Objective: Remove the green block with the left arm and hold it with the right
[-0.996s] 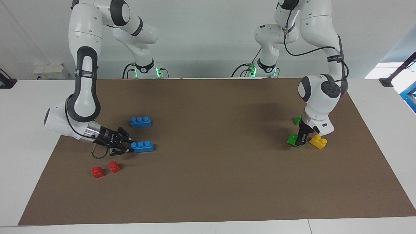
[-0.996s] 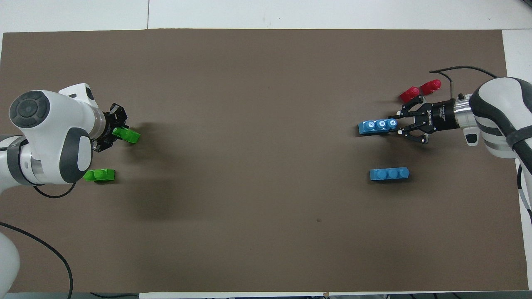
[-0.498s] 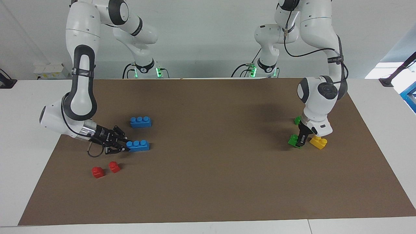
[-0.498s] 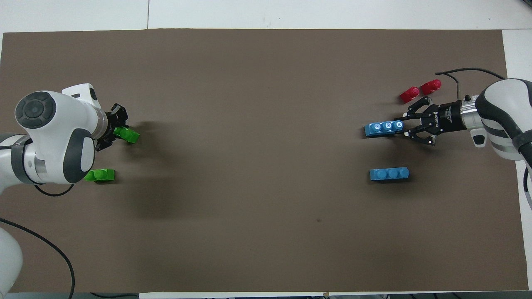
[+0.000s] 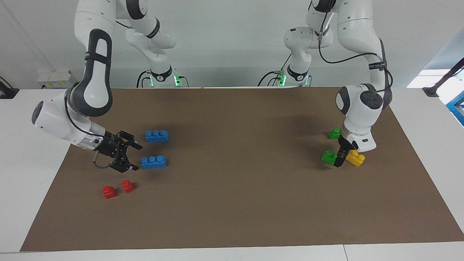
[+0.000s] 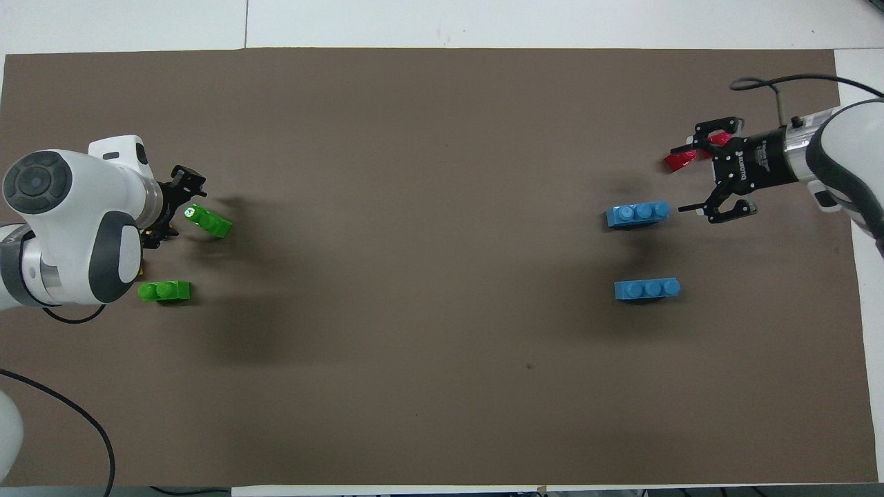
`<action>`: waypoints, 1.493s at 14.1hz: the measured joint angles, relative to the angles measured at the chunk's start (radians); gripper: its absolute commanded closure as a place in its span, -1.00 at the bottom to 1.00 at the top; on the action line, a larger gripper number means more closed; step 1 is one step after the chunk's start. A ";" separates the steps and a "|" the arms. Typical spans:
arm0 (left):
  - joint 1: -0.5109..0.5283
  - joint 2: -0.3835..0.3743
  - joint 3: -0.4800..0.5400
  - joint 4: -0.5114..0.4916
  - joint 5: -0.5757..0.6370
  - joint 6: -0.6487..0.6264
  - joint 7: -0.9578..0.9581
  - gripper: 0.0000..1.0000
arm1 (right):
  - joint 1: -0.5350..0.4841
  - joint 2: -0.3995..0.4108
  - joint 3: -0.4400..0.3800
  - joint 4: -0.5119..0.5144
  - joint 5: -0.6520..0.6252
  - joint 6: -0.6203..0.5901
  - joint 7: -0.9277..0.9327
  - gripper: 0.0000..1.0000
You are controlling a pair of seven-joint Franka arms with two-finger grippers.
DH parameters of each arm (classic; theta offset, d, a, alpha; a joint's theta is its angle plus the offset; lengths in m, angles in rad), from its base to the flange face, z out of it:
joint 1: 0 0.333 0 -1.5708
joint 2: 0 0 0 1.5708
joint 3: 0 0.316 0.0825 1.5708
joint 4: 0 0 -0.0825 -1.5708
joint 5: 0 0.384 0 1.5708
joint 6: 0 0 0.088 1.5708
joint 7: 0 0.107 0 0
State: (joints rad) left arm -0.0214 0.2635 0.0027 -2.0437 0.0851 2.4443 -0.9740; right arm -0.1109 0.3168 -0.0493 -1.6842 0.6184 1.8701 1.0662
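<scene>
Green block (image 5: 329,156) on mat, left end effector (image 5: 340,159) beside it, spread; right end effector (image 5: 129,156) spread; no legible writing.

The right gripper (image 5: 132,156) is hanging wide open just beside a blue brick (image 5: 153,162), apart from it. The left gripper (image 5: 340,159) is standing low between a green block (image 5: 329,156) and a yellow brick (image 5: 355,158) (another green one (image 5: 334,133) is sitting nearer the robots).
</scene>
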 measured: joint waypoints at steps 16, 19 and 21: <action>0.003 -0.089 0.000 0.347 0.002 -0.463 0.656 -1.00 | -0.001 -0.278 0.153 0.197 -0.622 -0.381 -1.110 -1.00; 0.004 -0.134 0.004 0.381 0.002 -0.535 0.763 -1.00 | -0.001 -0.275 0.157 0.180 -0.625 -0.383 -1.115 -1.00; 0.004 -0.183 0.004 0.388 0.002 -0.592 0.846 -1.00 | -0.001 -0.261 0.157 0.171 -0.625 -0.383 -1.084 -1.00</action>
State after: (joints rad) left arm -0.0176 0.0806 0.0069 -1.6560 0.0871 1.8525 -0.1280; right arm -0.1123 0.0558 0.1078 -1.5132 -0.0063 1.4873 -0.0176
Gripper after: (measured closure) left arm 0.000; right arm 0.000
